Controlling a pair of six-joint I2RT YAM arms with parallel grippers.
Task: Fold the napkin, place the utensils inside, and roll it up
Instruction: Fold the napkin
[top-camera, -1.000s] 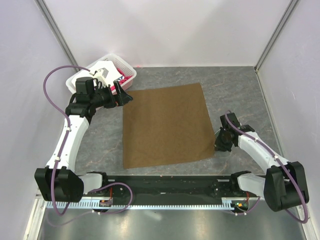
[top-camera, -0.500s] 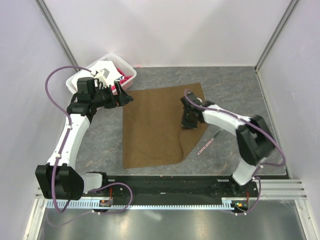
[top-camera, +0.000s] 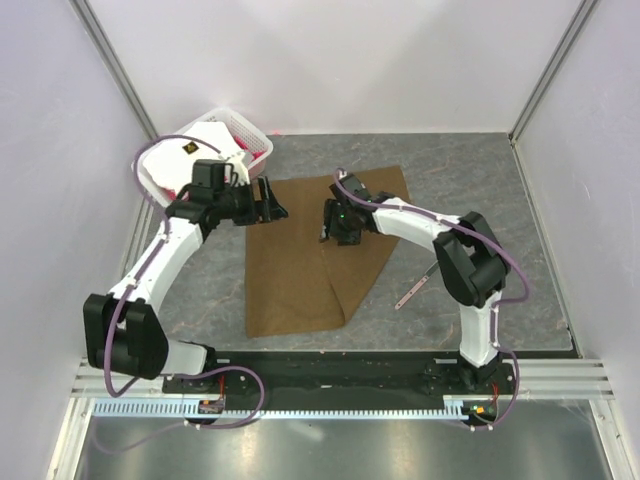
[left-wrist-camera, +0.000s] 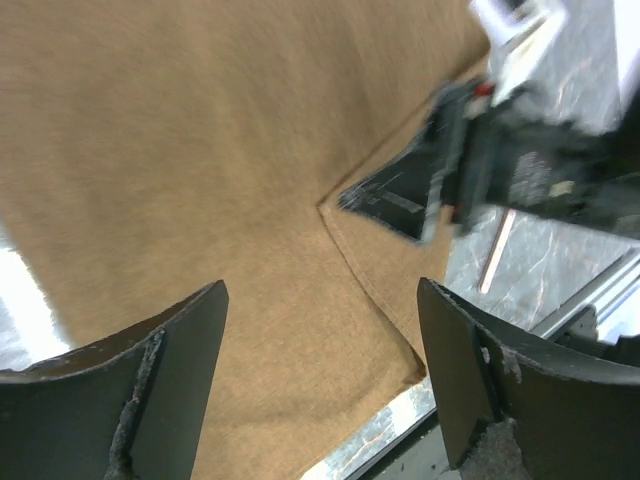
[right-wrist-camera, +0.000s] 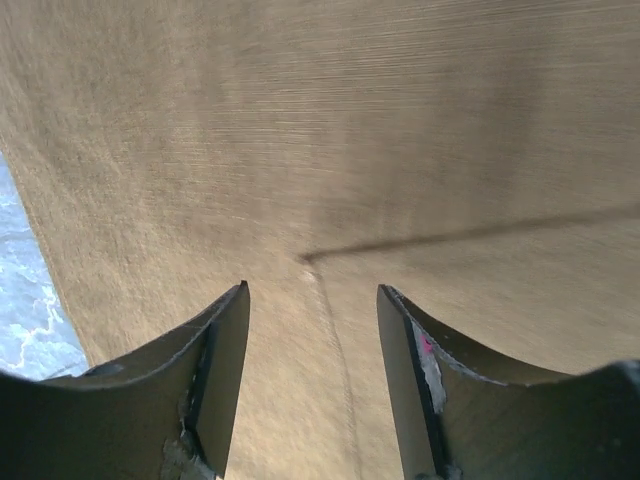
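The brown napkin (top-camera: 290, 270) lies flat on the table, its near right corner folded over toward the middle. In the right wrist view that corner (right-wrist-camera: 312, 260) lies on the cloth just beyond my right gripper (right-wrist-camera: 312, 290), whose fingers stand apart with nothing pinched between them. From above, the right gripper (top-camera: 333, 225) hangs over the napkin's upper middle. My left gripper (top-camera: 272, 205) is open over the napkin's far left part, facing the right one; its wrist view shows the napkin (left-wrist-camera: 200, 150) below. One utensil (top-camera: 415, 290), silvery and slim, lies on bare table right of the napkin.
A white basket (top-camera: 160, 165) holding white and pink cloths stands at the back left, just behind the left arm. The dark rail (top-camera: 330, 375) carrying both arm bases runs along the near edge. Grey walls close in the table on three sides.
My right gripper carried the napkin's near right corner up and left across the cloth, then opened. This uncovered the utensil. My left arm moved only slightly, over the napkin's far left part.
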